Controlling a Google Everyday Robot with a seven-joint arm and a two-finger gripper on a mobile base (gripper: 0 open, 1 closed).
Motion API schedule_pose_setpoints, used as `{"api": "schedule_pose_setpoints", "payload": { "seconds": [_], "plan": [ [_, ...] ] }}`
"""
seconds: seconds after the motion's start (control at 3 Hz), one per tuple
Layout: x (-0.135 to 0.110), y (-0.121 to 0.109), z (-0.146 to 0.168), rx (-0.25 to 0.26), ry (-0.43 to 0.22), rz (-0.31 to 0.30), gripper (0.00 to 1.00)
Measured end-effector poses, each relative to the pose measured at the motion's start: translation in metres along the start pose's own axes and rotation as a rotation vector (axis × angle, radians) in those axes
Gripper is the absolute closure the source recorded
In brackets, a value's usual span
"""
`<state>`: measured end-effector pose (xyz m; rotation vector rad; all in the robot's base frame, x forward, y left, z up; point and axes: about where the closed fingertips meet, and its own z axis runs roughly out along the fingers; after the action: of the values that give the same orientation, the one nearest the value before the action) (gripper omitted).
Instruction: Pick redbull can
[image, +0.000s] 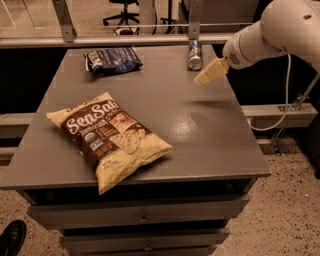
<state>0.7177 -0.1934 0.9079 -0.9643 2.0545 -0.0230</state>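
Far edge of the grey metal tabletop (210, 135): slim blue-and-silver redbull can (195, 55), upright. Cream-coloured gripper (204, 77) hovers just right of it, apart, angled down-left. Open or closed: cannot tell. Brown-and-yellow chip bag (110, 137) lies front-left.

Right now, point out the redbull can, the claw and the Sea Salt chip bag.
redbull can (195, 56): camera view, middle of its side.
claw (204, 77): camera view, near its tip, hovering just right of the can.
Sea Salt chip bag (112, 137): camera view, centre of its printed front.
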Motion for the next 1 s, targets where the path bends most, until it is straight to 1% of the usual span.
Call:
{"api": "schedule_pose_setpoints", "payload": {
  "seconds": [0.33, 0.67, 1.0],
  "plan": [
    [-0.005, -0.016, 0.036, 0.035, -0.05, 0.105, 0.0],
    [-0.011, -0.027, 0.067, 0.057, -0.09, 0.185, 0.0],
    [-0.019, -0.038, 0.096, 0.06, -0.13, 0.253, 0.0]
  ]
}}
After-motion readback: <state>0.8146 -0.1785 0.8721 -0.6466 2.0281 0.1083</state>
